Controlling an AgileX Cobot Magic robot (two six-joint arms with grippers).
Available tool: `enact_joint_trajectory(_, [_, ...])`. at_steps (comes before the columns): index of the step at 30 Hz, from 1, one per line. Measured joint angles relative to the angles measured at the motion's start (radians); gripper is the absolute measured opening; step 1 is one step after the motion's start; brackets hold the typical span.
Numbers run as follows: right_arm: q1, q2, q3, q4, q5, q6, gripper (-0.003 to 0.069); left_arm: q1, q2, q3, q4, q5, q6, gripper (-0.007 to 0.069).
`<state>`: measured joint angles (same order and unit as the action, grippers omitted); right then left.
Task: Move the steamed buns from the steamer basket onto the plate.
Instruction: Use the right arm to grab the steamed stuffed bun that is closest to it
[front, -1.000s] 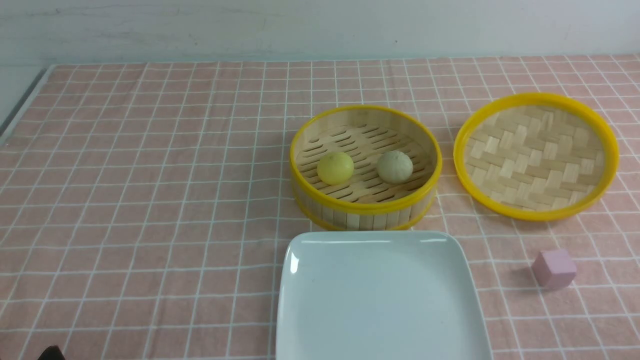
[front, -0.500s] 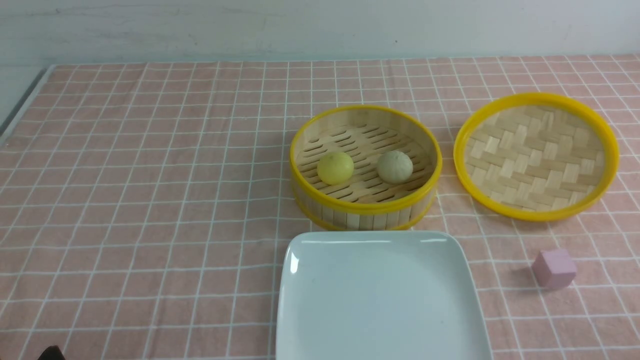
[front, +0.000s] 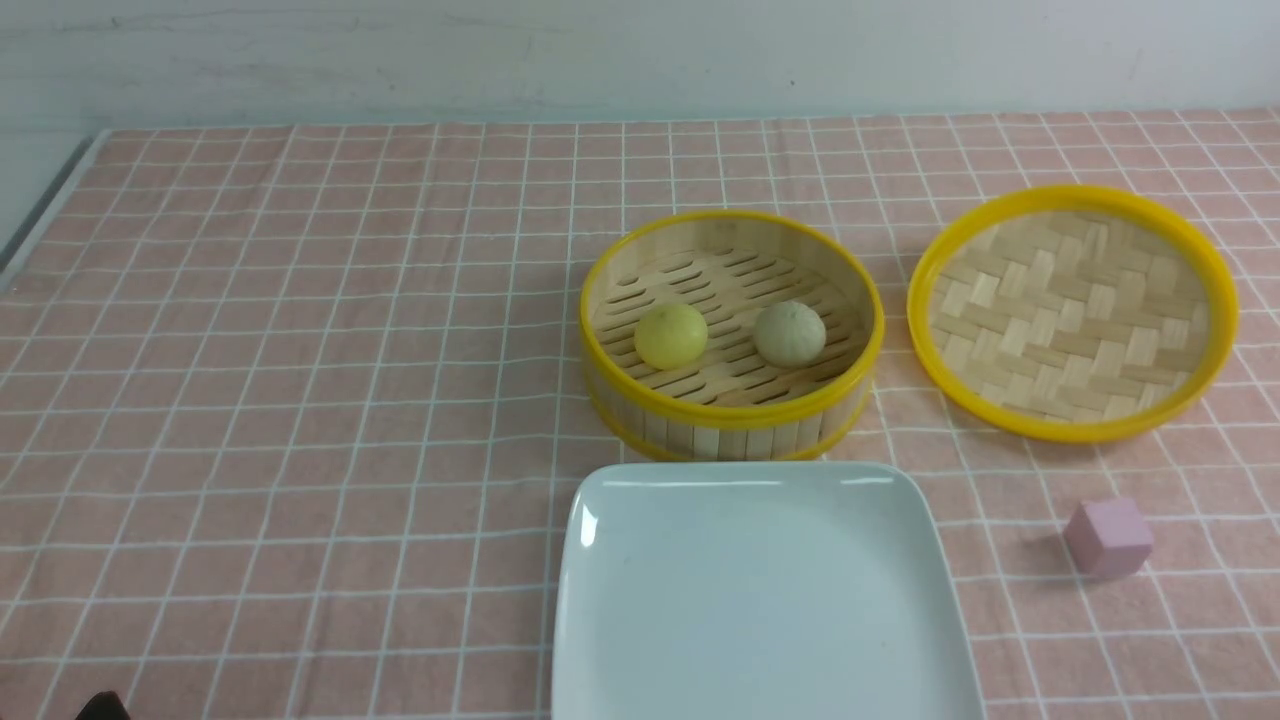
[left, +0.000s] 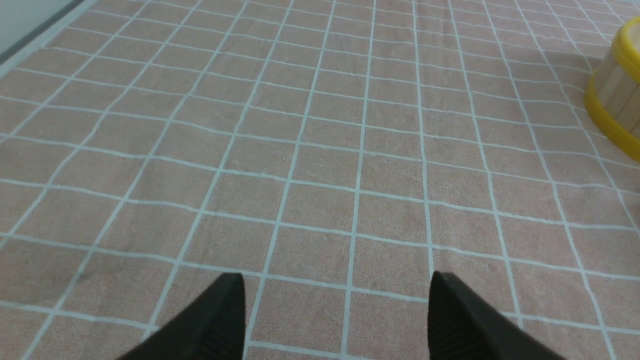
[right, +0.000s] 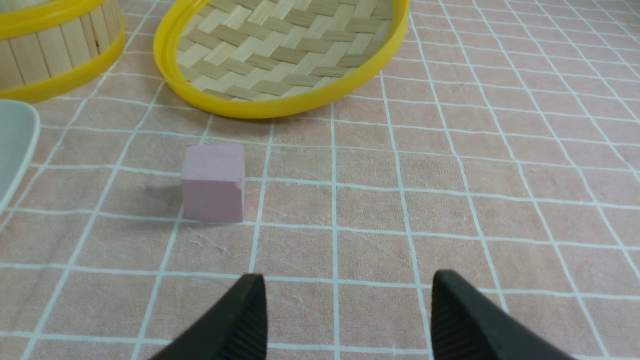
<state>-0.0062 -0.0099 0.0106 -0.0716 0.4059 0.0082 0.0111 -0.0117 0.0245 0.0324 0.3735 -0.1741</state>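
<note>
Two steamed buns, a pale yellow bun (front: 671, 337) and a beige-grey bun (front: 790, 334), sit apart on the slatted floor of the steamer basket (front: 732, 413), the yellow one toward the basket's left edge and the grey one toward its right. The basket stands in the middle part of the table (front: 300, 400), just beyond the far edge of the plate (front: 765, 600). The left gripper (left: 337, 315) is over the left part of the table near its near edge, fingers spread with nothing between them, well apart from both buns. The right gripper (right: 350, 315) is also spread and holds nothing; it too is well apart from the buns, on the near side of the pink cube (right: 213, 183) and the woven lid (right: 285, 50), which lie toward the table's right edge.
</note>
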Motion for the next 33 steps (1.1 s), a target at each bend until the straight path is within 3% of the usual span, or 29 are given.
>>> enact_joint_trajectory(9, [0.0, 0.0, 0.001, 0.042, -0.022, 0.03, 0.0442, 0.0, 0.0, 0.0, 0.0, 0.0, 0.0, 0.0494])
enact_joint_trajectory(12, [0.0, 0.0, 0.001, 0.134, -0.063, 0.13, 0.0442, 0.0, 0.0, 0.0, 0.0, 0.0, 0.0, 0.0494])
enact_joint_trajectory(19, [0.0, 0.0, -0.163, 0.187, -0.124, 0.172, 0.0442, 0.0, 0.0, 0.0, 0.0, 0.0, 0.0, 0.0494])
enact_joint_trajectory(28, [0.0, -0.001, -0.479, 0.198, 0.061, 0.176, 0.0442, 0.0, 0.0, 0.0, 0.0, 0.0, 0.0, 0.0494])
enact_joint_trajectory(33, [0.0, -0.002, -0.516, 0.272, 0.05, 0.179, 0.0442, 0.0, 0.0, 0.0, 0.0, 0.0, 0.0, 0.0494])
